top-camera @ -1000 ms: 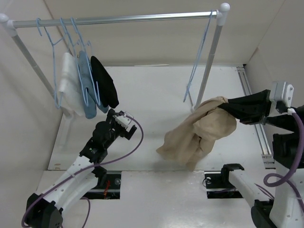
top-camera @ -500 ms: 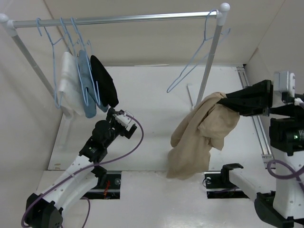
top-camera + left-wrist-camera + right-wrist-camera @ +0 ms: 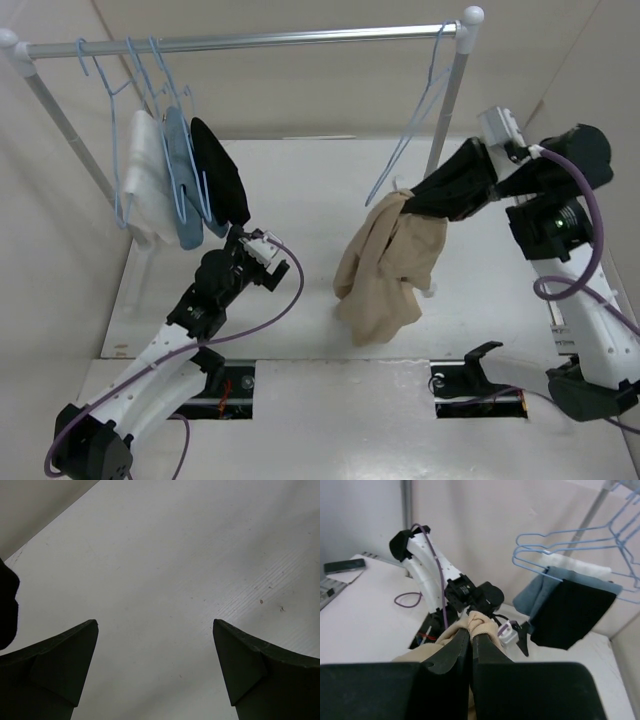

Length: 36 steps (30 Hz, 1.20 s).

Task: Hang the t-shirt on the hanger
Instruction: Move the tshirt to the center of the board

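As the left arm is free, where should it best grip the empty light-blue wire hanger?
Probably the bare slanting wire of the light-blue wire hanger, from the left: the right gripper, shut on the tan cotton t-shirt, crowds its right side.

The t-shirt (image 3: 385,270) is soft tan cloth, dull and full of wrinkles. The hanger (image 3: 405,135) is thin, smooth blue wire. The rail (image 3: 260,38) is shiny grey metal. The table (image 3: 310,200) is white and dull, with tiny lines up close. The left gripper (image 3: 155,630) looks like dull black plastic. The cable (image 3: 298,285) is smooth, purple and a bit shiny.
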Available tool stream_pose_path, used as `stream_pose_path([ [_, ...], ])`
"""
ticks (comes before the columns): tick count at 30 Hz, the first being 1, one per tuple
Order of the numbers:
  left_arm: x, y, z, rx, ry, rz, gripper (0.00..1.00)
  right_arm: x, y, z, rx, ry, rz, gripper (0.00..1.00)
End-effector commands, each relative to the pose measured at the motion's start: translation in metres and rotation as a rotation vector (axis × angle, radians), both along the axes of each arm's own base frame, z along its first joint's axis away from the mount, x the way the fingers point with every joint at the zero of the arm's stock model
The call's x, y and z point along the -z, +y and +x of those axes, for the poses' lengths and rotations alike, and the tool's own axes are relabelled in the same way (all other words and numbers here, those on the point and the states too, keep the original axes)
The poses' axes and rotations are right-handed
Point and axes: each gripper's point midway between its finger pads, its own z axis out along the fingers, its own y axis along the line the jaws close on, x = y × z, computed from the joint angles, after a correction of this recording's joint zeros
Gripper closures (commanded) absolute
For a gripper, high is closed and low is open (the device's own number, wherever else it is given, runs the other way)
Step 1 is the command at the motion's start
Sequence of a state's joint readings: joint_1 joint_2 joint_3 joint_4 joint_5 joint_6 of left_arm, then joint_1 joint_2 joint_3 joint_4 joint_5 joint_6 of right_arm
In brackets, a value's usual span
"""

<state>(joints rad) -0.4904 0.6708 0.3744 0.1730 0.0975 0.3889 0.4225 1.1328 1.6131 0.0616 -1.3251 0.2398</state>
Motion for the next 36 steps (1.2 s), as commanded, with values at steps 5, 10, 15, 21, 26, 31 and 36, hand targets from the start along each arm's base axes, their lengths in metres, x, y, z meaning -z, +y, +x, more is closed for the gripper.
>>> stream_pose_path([
  [5,-0.025,0.0,0.006,-0.003,-0.062,-0.01,0.01,-0.031,0.02,-0.007,-0.06,-0.136,0.084,1.0],
  [10,-0.022,0.004,0.004,-0.021,-0.059,-0.004,0.01,-0.047,0.035,-0.016,-0.099,-0.136,0.122,1.0],
  [15,-0.018,0.005,0.002,-0.021,-0.051,0.001,0.01,-0.054,0.068,-0.002,0.015,-0.102,0.105,1.0],
  [21,-0.016,0.006,0.002,-0.019,-0.055,0.008,0.01,-0.061,0.083,0.033,0.319,-0.105,0.015,1.0],
  [26,-0.011,0.007,-0.001,-0.019,-0.055,0.008,0.0,-0.052,0.068,0.086,0.629,-0.061,0.026,1.0],
  [31,-0.01,0.01,-0.003,-0.028,-0.056,0.01,0.0,-0.011,0.077,0.141,0.806,0.082,-0.078,1.0],
  [36,-0.012,0.02,0.002,-0.091,-0.07,0.019,0.0,0.044,0.074,0.186,0.899,0.304,-0.199,1.0],
])
